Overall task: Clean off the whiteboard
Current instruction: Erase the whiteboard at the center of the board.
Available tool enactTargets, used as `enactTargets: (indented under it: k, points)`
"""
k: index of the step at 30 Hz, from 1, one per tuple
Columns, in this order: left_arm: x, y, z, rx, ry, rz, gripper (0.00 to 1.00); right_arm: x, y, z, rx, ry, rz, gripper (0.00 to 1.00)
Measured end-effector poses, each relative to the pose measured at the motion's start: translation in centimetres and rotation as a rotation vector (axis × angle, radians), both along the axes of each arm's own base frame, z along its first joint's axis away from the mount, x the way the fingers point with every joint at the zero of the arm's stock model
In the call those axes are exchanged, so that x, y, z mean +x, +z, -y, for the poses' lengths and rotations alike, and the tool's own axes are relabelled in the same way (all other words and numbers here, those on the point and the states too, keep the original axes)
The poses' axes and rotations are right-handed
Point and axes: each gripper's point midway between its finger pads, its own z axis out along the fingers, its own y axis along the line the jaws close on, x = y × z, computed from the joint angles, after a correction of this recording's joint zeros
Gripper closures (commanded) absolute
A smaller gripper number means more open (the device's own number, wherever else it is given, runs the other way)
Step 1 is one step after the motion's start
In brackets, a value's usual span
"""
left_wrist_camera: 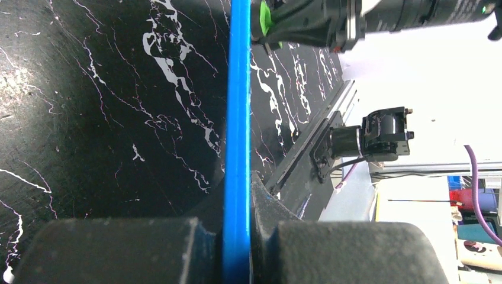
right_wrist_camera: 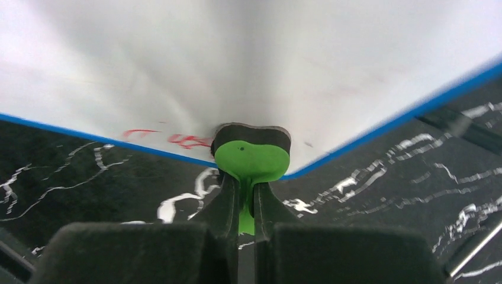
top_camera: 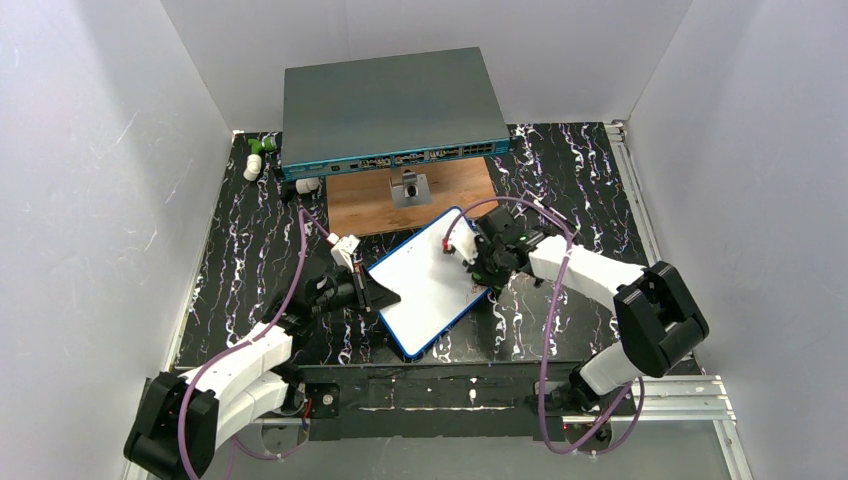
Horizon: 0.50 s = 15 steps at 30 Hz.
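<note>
The whiteboard (top_camera: 425, 285), white with a thin blue frame, lies askew in the middle of the black marbled table. My left gripper (top_camera: 378, 296) is shut on its left edge; the left wrist view shows the blue frame (left_wrist_camera: 238, 106) edge-on, clamped in the gripper (left_wrist_camera: 238, 198). My right gripper (top_camera: 482, 264) is shut on a green eraser (right_wrist_camera: 251, 158), whose dark felt pad presses on the board (right_wrist_camera: 248, 59) near its edge. Red handwriting (right_wrist_camera: 171, 139) remains just left of the eraser. The eraser (left_wrist_camera: 264, 18) also shows at the top of the left wrist view.
A large grey-teal switch box (top_camera: 390, 105) stands at the back, with a brown wooden board (top_camera: 365, 205) in front of it carrying a small metal piece (top_camera: 410, 189). Small white and green parts (top_camera: 258, 155) lie back left. A metal rail (top_camera: 635, 190) runs along the right edge.
</note>
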Motion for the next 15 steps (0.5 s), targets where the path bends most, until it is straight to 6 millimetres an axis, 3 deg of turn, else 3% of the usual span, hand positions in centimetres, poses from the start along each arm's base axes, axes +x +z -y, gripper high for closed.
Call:
enactTargets:
  k: [9,12,15]
  points:
    - [0.0,0.0,-0.1,0.005,-0.001,0.006,1.0,-7.9,-1.3,-4.5,-0.082,0.369,-0.078,0.99]
    - [0.1,0.0,-0.1,0.01,0.002,0.018,1.0,-7.2,-1.5,-4.0,-0.072,0.323,-0.093,0.99]
    - [0.4,0.1,-0.2,0.012,0.016,0.025,1.0,-4.4,-1.5,-2.1,-0.062,0.173,-0.084,0.99]
